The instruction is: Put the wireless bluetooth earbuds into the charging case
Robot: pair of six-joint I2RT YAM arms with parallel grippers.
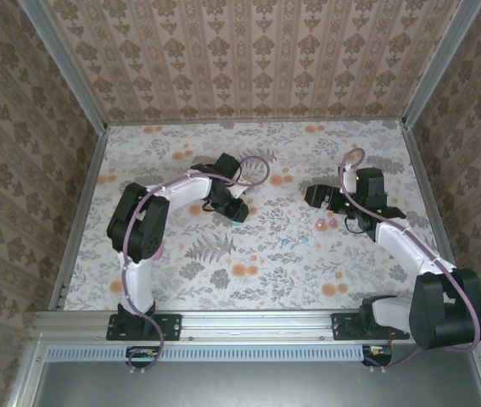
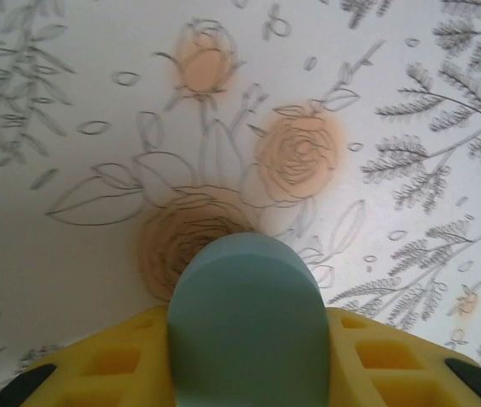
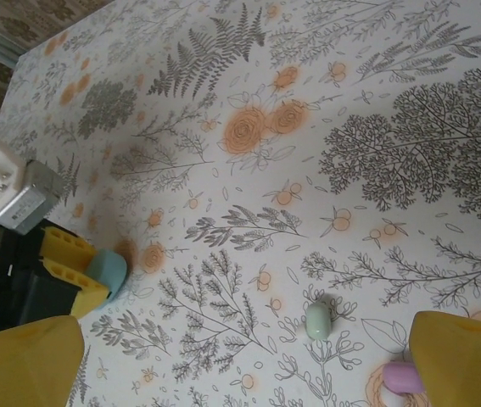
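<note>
my left gripper (image 2: 244, 373) is clenched on the teal charging case (image 2: 244, 297). my right gripper (image 3: 244, 343) hangs released, mint green earbud (image 3: 318, 320) at its five o'clock, pink earbud (image 3: 399, 377) just beside one finger. i fear an off-centre pinch would squirt a glossy bud away.

The left arm (image 1: 138, 222) folds at the elbow, the left gripper (image 1: 237, 210) pinched shut on a case (image 2: 244, 326). The right gripper (image 1: 314, 196) stands wide open, pointing leftward.
</note>
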